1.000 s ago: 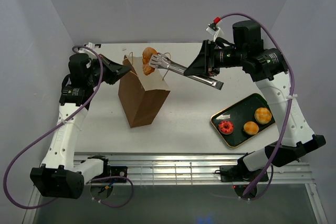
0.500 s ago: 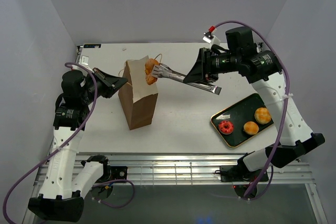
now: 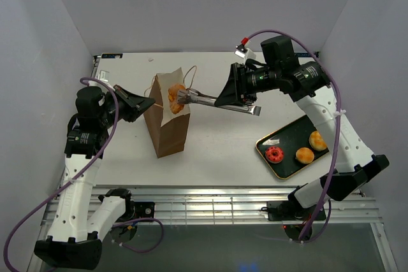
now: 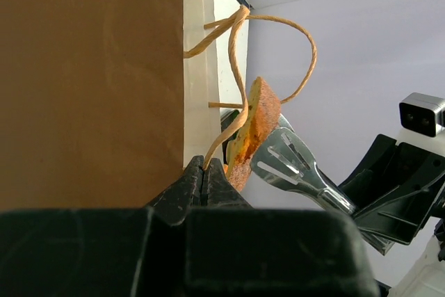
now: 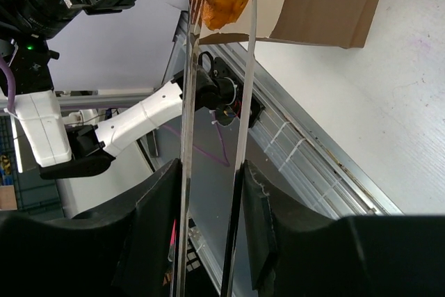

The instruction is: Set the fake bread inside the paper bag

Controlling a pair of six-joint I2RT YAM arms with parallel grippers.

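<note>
Golden-brown twisted roll, brown kraft paper bag, dark green tray

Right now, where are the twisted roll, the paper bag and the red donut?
twisted roll (image 3: 172,93): top view, its middle.
paper bag (image 3: 167,133): top view, brown front wall.
red donut (image 3: 269,153): top view, frosting.

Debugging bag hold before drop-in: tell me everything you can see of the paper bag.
The bag is tall, brown kraft paper, pale inside, with thin cord handles. It stands upright on the table, left of centre, mouth open at the top. The left gripper is shut at its rim, a handle cord running into its grip. A roll held in tongs sits at the mouth; whether it touches the paper is unclear.
</note>
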